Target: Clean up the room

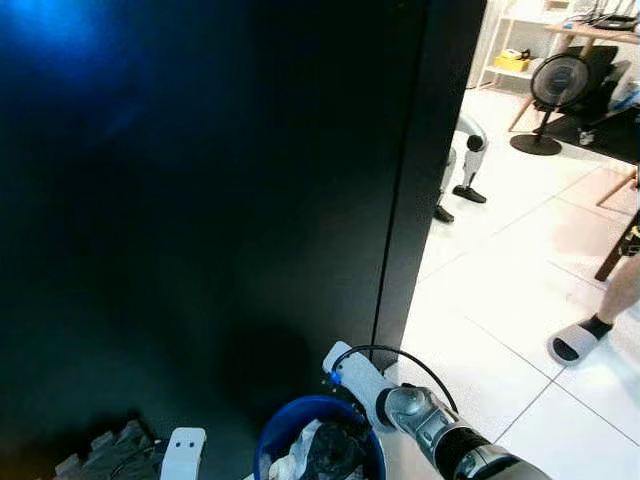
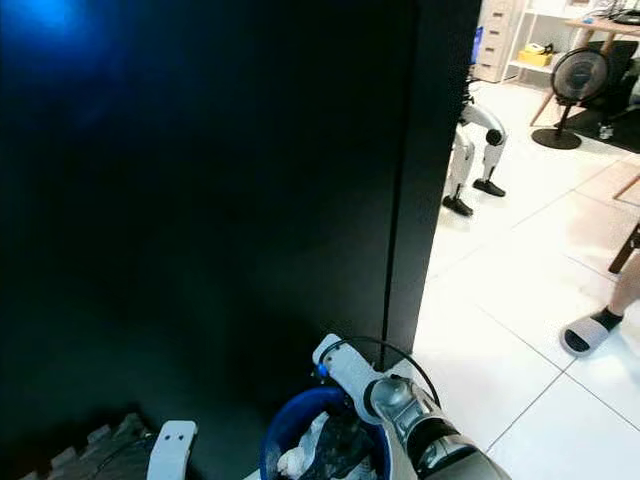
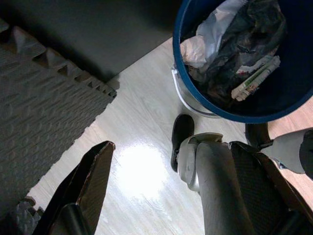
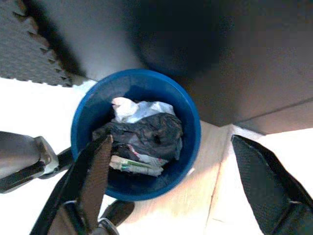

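A blue bucket (image 1: 300, 425) stands on the floor at my feet, against a tall black panel (image 1: 200, 200). In it lie crumpled white paper (image 4: 134, 108), a black plastic bag (image 4: 146, 134) and a green and white wrapper (image 4: 134, 165). My right arm (image 1: 400, 400) reaches over the bucket's rim. The right gripper (image 4: 171, 139) hangs open just above the bucket (image 4: 137, 83), with nothing between its fingers (image 4: 95, 171). My left gripper (image 3: 171, 147) is open and empty beside the bucket (image 3: 230, 105), low over the pale floor by my own leg (image 3: 210, 176).
A grey foam mat (image 1: 100, 455) lies left of the bucket. To the right is white tiled floor with another robot's legs (image 1: 462, 170), a floor fan (image 1: 557, 85), a wooden table leg (image 1: 618, 250) and a person's foot in a white slipper (image 1: 578, 342).
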Tool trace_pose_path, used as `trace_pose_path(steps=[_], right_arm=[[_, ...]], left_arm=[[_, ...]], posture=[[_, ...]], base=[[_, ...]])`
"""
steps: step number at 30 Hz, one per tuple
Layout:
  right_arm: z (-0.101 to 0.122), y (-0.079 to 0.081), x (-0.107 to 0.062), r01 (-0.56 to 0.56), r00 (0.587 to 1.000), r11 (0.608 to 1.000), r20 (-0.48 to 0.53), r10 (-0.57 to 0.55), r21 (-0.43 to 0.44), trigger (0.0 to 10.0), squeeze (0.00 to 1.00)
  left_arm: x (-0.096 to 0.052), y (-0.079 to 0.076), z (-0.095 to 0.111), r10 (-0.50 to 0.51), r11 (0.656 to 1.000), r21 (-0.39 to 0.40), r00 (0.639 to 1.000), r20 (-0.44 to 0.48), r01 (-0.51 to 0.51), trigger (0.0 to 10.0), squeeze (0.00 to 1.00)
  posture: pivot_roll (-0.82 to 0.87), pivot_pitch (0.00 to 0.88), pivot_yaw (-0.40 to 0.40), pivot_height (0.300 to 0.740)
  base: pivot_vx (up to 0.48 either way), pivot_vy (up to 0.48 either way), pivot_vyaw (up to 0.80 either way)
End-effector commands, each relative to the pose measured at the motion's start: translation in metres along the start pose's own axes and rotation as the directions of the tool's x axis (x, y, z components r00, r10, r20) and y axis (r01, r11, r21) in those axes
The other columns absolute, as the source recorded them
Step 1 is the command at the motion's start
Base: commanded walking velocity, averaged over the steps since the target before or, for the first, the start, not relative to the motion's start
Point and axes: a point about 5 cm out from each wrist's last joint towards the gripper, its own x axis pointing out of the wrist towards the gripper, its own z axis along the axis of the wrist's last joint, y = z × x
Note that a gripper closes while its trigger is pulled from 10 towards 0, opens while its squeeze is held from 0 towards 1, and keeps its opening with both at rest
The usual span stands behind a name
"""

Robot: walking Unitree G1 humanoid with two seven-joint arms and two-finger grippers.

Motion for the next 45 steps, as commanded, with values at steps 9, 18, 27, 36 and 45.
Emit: trace_pose_path(steps=[9,18,27,36,45], right_arm=[[-0.115,-0.024,-0.049,0.479,0.857,0.806,-0.382,-0.345,0.348,10.0,0.0],[-0.18,0.028,-0.072,0.526,0.793,0.728,-0.563,-0.231,0.441,10.0,0.0],[-0.202,0.064,-0.079,0.529,0.758,0.714,-0.634,-0.154,0.458,10.0,0.0],[-0.204,0.071,-0.078,0.527,0.752,0.722,-0.642,-0.149,0.449,10.0,0.0],[-0.203,0.07,-0.078,0.522,0.746,0.737,-0.648,-0.152,0.428,10.0,0.0]], left_arm=[[0.0,-0.007,-0.011,-0.007,0.999,0.036,0.998,-0.066,0.009,10.0,0.0],[-0.002,-0.006,-0.016,-0.007,0.998,0.055,0.996,-0.085,0.012,10.0,0.0],[-0.001,-0.007,-0.014,-0.01,0.997,0.075,0.996,-0.085,0.016,10.0,0.0],[-0.001,-0.008,-0.015,-0.014,0.996,0.086,0.996,-0.088,0.022,10.0,0.0],[-0.001,-0.01,-0.014,-0.02,0.995,0.092,0.996,-0.088,0.029,10.0,0.0]], posture=[[-0.05,0.035,0.029,0.74],[-0.06,0.039,0.038,0.74],[-0.06,0.043,0.045,0.74],[-0.06,0.036,0.039,0.74],[-0.07,0.027,0.035,0.74]], base=[[-0.416,0.0,0.0],[-0.48,0.0,0.0],[-0.48,0.0,0.0],[-0.48,0.0,-0.06],[-0.267,0.0,-0.73]])
